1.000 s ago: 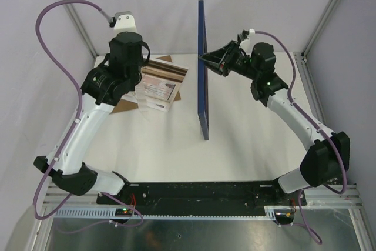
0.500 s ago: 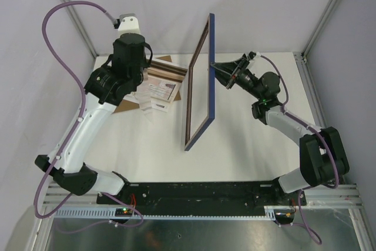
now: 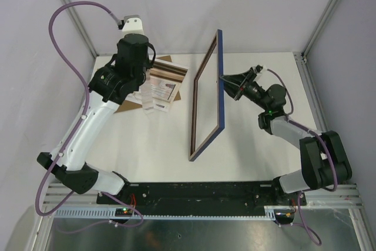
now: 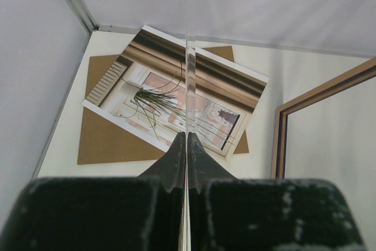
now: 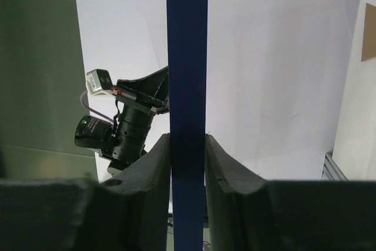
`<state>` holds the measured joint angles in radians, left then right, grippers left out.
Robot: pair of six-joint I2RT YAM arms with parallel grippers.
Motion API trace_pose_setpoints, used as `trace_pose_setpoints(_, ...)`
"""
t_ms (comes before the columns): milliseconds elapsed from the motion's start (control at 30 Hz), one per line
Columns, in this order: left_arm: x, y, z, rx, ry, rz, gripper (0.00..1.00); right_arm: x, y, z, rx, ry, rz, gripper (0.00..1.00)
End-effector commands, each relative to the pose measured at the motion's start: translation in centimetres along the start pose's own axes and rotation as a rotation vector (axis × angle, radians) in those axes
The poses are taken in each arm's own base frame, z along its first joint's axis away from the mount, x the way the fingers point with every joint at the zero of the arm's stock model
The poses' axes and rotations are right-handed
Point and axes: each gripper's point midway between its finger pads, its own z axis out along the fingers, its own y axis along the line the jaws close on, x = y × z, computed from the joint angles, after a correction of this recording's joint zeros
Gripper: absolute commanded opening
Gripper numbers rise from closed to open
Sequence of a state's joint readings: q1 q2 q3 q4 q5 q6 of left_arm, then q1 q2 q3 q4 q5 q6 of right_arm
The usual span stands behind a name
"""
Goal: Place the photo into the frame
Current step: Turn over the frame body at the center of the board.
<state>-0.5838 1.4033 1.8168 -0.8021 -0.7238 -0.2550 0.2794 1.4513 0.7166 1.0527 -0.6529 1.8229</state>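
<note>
1 tilted frame clamped in right gripper, clear pane pinched in left gripper

No text, label, brand or number can be read in any of the views. The photo carries only its printed window scene, with no caption or lettering that can be made out, and the frame shows a plain navy face and bare wood edges without any legible mark.
</note>
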Motion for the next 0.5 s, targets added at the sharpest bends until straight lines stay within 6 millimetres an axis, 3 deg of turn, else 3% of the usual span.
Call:
trace_pose_setpoints(0,-1.2,-0.3,0.1,0.010,-0.037,-0.063,0.00,0.9,2.0,-2.0,-0.034,0.025,-0.099,0.36)
trace_pose_setpoints(100,-1.1,-0.4,0.1,0.016,-0.036,-0.065,0.00,0.0,0.7,-3.1,0.057,-0.010,-0.130,0.54)
trace_pose_setpoints(233,-0.9,-0.6,0.2,0.024,-0.031,-0.068,0.00,-1.8,-0.9,-5.3,0.183,-0.077,-0.183,0.69)
trace_pose_setpoints(367,-0.7,-0.9,0.3,0.039,-0.025,-0.067,0.00,-3.3,-3.0,-8.0,0.310,-0.131,-0.234,0.71)
trace_pose_setpoints(467,-0.6,-1.3,0.4,0.056,-0.018,-0.067,0.00,-4.5,-5.8,-10.5,0.444,-0.172,-0.263,0.70)
